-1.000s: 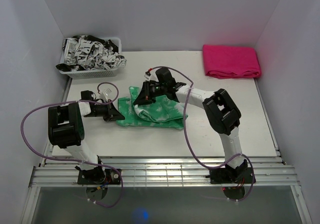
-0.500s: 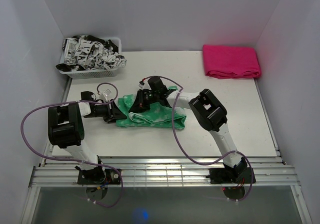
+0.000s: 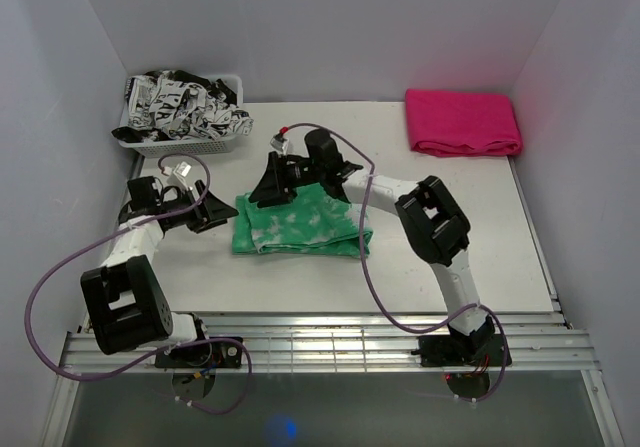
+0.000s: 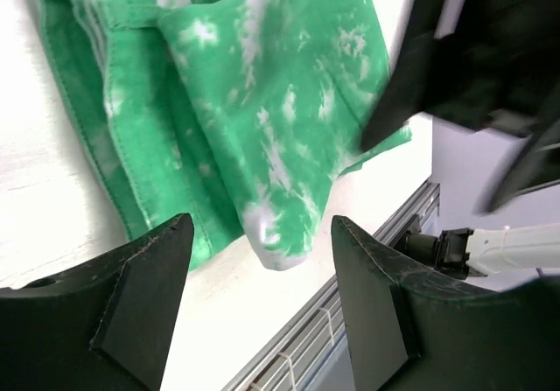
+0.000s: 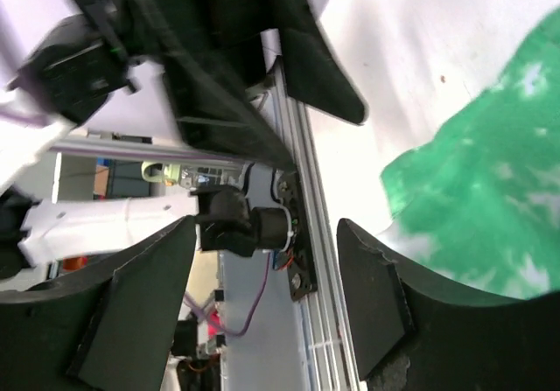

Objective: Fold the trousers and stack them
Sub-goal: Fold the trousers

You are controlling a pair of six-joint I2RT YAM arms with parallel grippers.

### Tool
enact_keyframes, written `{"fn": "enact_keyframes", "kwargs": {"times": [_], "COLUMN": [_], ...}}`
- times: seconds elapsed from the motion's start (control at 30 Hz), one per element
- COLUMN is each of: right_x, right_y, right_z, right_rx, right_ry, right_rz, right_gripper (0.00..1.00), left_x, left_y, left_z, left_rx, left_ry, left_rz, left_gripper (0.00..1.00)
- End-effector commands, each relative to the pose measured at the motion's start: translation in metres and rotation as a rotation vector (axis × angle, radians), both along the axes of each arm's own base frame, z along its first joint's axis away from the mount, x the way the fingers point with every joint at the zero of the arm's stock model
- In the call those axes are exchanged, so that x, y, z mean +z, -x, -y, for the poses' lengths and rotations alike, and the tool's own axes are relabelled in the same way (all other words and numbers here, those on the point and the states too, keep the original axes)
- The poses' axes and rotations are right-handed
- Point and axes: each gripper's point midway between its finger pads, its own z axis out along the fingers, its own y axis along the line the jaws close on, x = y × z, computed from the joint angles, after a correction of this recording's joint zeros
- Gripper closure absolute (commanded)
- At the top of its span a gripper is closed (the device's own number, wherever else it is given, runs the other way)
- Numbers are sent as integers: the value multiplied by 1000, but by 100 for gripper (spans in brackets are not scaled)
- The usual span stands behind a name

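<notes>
Trousers (image 3: 300, 225) are seen folded into a green bundle near the centre of the table (image 3: 480, 237). At their 9 o'clock, the left gripper (image 3: 215, 219) is spread wide and empty. At 11 o'clock, the right gripper (image 3: 265, 192) is likewise parted, apparently grasping nothing, though its wrist view is blurred.

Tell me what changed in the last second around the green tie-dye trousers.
Both let go: the left gripper opened and backed off leftward, clear of the green-and-white tie-dye fabric trousers; the right gripper opened and shifted toward their far-left corner. The white basket of black-and-white fabric and the folded pink cloth stayed put.
</notes>
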Motion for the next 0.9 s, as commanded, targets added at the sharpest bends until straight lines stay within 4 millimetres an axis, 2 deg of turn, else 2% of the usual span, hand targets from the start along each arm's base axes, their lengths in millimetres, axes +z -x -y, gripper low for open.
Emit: {"fn": "enact_keyframes", "kwargs": {"times": [0.0,0.03,0.07,0.1,0.13,0.17,0.2,0.23,0.27,0.3,0.33,0.37,0.4,0.47,0.5,0.53,0.6,0.7,0.8,0.87], "right_x": [83,99,73,66,76,36,27,39,-4,-12,-9,-23,-49,-59,-74,-73,-84,-113,-125,-123], "right_y": [-25,-29,-33,-46,-48,-50,-56,-52,-45,-41,-31,-23,-5,8,17,13,12,11,14,14], "right_z": [59,78,98,125,148,180,208,233,264,283,295,304,312,314,317,316,319,329,329,324], "right_rx": [-5,-18,-66,-122,-152,-228,-293,-368,-428,-476,-515,-526,-496,-494,-472,-472,-422,-344,-306,-303], "right_ry": [-107,-110,30,109,158,348,422,463,602,637,654,698,730,711,718,702,736,841,861,822], "right_rz": [260,417,363,395,533,491,518,581,547,541,561,552,513,519,523,561,606,563,539,561], "right_gripper": [29,29,29,29,30,30,29,28,25,22,8,5,5,6,7,12,17,17,18,18], "left_x": [16,13,10,6,4,0,-4,-5,-7,-13,-13,-17,-18,-23,-25,-24,-33,-46,-53,-52], "left_y": [-6,-4,-2,-1,-2,-1,-3,-6,-6,-5,-6,-6,-6,-8,-9,-13,-15,-19,-19,-20], "left_z": [10,13,18,21,22,26,26,27,29,30,33,36,38,47,50,52,58,58,57,58], "left_rx": [-45,-54,-69,-72,-70,-76,-70,-66,-68,-69,-72,-78,-82,-105,-112,-117,-130,-121,-122,-128], "left_ry": [-34,-40,-50,-51,-60,-69,-74,-69,-65,-55,-42,-38,-42,-41,-43,-50,-49,-63,-70,-60], "left_rz": [37,12,0,-10,-9,-16,-24,-26,-39,-63,-66,-79,-82,-85,-91,-85,-124,-174,-197,-203], "left_gripper": [26,28,30,30,31,31,32,32,32,32,32,32,32,32,32,33,35,37,43,50]}}
